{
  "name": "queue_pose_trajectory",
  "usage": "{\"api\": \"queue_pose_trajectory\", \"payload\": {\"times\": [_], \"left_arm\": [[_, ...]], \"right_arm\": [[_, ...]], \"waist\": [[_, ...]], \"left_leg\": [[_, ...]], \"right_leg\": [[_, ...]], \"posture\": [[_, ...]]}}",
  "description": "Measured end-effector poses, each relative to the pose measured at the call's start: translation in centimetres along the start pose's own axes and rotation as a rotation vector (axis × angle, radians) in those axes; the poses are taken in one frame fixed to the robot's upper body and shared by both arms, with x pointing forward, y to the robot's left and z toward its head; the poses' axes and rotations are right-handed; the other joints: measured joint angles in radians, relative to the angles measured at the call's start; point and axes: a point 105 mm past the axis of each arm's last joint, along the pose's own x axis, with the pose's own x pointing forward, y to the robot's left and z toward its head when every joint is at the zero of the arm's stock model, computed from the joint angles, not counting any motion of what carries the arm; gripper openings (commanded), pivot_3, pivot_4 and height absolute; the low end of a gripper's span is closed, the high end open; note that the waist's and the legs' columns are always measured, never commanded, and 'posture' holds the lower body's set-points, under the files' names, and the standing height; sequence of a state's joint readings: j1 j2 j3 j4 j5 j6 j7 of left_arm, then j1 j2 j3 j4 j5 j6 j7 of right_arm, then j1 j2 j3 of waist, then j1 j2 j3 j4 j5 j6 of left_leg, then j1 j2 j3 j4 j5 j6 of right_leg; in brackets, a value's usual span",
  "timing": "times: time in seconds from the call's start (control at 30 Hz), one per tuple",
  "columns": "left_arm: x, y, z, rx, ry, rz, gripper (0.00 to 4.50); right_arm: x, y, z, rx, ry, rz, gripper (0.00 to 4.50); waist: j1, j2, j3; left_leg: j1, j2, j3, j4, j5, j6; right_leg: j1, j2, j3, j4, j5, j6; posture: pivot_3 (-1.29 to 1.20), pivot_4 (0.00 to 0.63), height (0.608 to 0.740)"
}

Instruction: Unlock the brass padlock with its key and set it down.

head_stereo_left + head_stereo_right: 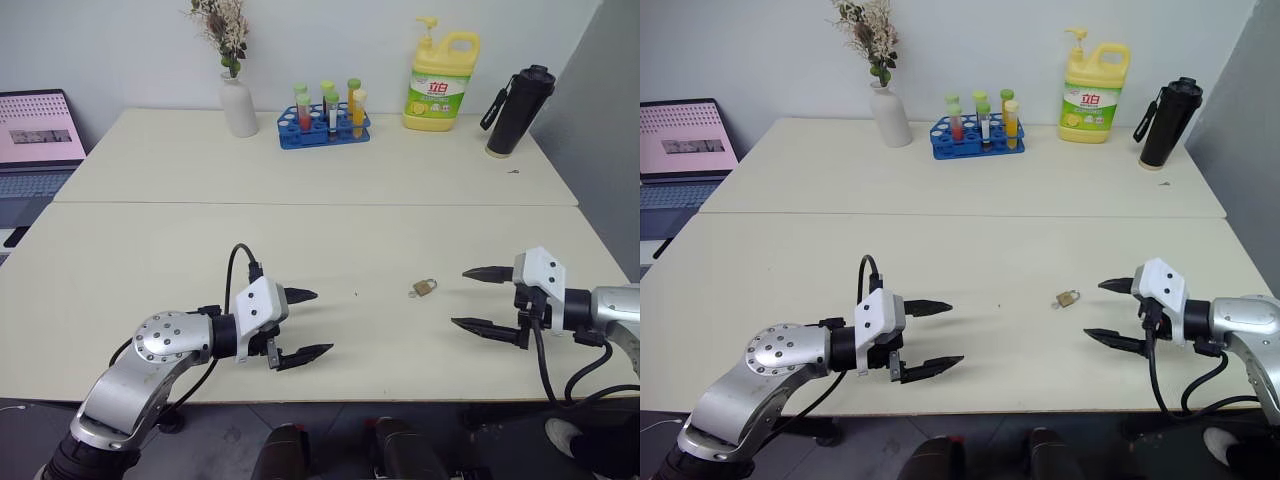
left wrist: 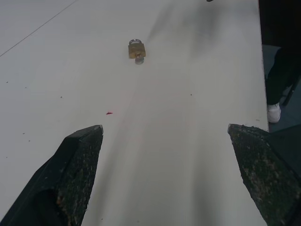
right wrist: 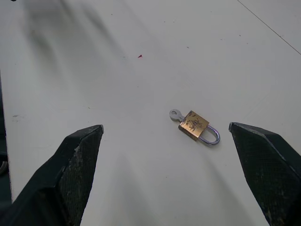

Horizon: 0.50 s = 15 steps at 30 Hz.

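Brass padlock [image 3: 194, 125] flat on table [image 1: 300, 250], key [image 3: 176, 114] seemingly inserted

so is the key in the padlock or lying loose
In: the key sticks out of the brass padlock body opposite the shackle, as it lies flat on the table.

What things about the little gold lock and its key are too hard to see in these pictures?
- Whether the brass padlock is locked: in the right wrist view its shackle looks seated, but the joint is too small to tell.
- The key: its blade is hidden inside the padlock's body; only the ring head shows.
- Head views: the padlock is too tiny to make out the key.
- Left wrist view: the padlock is small, its shackle in view but too tiny to tell if it's locked.
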<state>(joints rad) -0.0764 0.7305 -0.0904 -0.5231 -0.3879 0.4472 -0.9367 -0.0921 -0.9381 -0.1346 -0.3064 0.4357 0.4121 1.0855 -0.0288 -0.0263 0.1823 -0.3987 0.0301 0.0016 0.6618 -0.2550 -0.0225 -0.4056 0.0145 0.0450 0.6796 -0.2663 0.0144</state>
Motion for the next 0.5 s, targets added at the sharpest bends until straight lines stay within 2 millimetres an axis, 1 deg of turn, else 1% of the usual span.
{"api": "queue_pose_trajectory", "payload": {"times": [0.3, 0.5], "left_arm": [[0.1, -0.3, 0.4, 0.011, -0.009, -0.012, 4.45], [0.8, 0.1, 1.4, 0.067, -0.020, -0.008, 4.45]], "right_arm": [[0.0, 0.0, -0.1, 0.007, 0.003, 0.004, 4.50], [0.2, 0.1, -0.2, 0.005, 0.013, 0.009, 4.50]], "waist": [[0.000, 0.000, 0.000], [0.000, 0.000, 0.000]], "left_leg": [[0.000, 0.000, 0.000, 0.000, 0.000, 0.000], [0.000, 0.000, 0.000, 0.000, 0.000, 0.000]], "right_leg": [[0.000, 0.000, 0.000, 0.000, 0.000, 0.000], [0.000, 0.000, 0.000, 0.000, 0.000, 0.000]], "posture": [[0.00, 0.150, 0.740], [0.00, 0.150, 0.740]]}}
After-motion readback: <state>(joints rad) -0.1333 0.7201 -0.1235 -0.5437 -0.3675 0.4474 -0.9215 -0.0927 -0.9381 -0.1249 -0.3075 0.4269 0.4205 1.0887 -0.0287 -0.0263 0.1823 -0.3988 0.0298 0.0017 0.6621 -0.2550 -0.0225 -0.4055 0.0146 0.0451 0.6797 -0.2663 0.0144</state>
